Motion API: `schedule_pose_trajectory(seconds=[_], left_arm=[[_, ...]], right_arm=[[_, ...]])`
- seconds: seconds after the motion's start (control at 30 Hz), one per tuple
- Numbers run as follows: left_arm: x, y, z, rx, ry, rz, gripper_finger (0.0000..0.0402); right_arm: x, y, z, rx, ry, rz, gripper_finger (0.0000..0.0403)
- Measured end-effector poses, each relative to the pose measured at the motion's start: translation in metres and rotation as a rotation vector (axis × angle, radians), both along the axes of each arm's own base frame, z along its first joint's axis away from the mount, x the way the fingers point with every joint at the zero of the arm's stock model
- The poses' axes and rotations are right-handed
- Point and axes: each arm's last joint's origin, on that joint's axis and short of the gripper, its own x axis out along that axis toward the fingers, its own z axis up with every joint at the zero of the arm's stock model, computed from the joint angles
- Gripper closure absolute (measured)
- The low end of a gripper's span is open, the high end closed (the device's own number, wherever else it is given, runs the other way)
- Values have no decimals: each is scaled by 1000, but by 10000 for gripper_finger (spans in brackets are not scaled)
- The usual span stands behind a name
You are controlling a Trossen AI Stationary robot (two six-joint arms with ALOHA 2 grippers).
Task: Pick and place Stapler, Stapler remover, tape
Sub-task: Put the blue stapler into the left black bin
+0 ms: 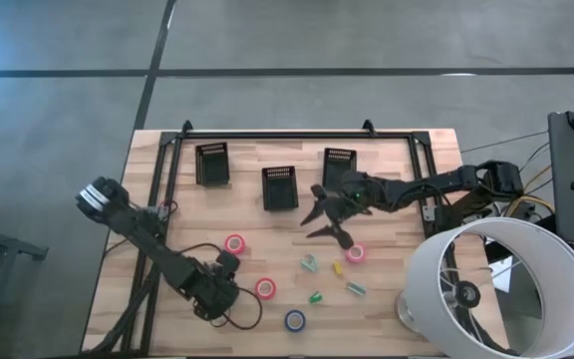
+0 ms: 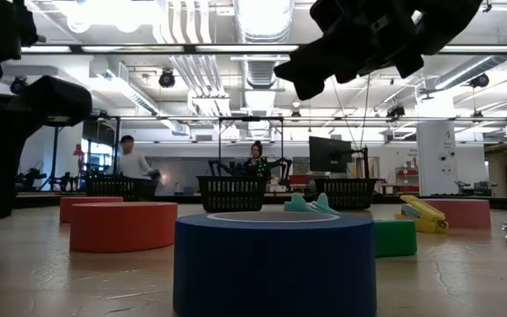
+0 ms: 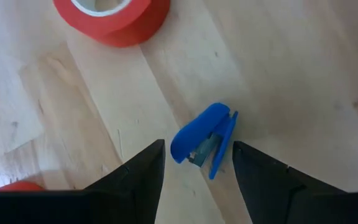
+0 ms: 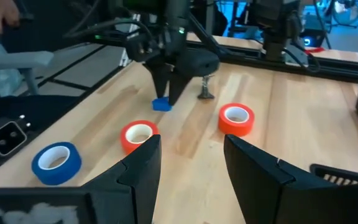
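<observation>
Nothing is sitting in a basket yet, as far as the pictures show, so the whole sort appears to be waiting. Nearest the front edge of the table, a blue tape is lying, with a red tape just behind it. To their left the left gripper is hovering with fingers apart over a small blue stapler (lying between the fingers, not touched). Toward the front right, small green and yellow pieces are lying scattered; which are staplers and which removers I cannot tell. Farther back, two pink tapes are resting mid-table, the right one just beside the right gripper, which is hanging empty with fingers apart. Along the back edge three black baskets are standing, seemingly empty.
</observation>
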Motion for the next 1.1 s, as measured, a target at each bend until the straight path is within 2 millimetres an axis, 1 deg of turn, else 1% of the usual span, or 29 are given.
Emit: schedule_pose_trajectory(seconds=[0.23,0.37,0.6,0.7,0.8,0.93,1.1], left_arm=[[3,-2,-10,25,11,-11,209],[4,-3,-11,29,15,-27,223],[3,-2,-6,5,0,-19,282],[3,-2,-6,-5,-2,8,300],[3,-1,-6,-6,-9,58,309],[5,1,-4,15,-61,149,314],[6,6,11,57,-139,198,314]], right_arm=[[0,6,0,-10,-8,21,232],[1,6,1,-6,-9,21,232],[0,6,1,19,6,13,232],[0,6,0,21,9,12,232],[0,6,0,22,10,12,232],[0,6,0,22,11,12,232],[0,6,0,22,11,12,232]])
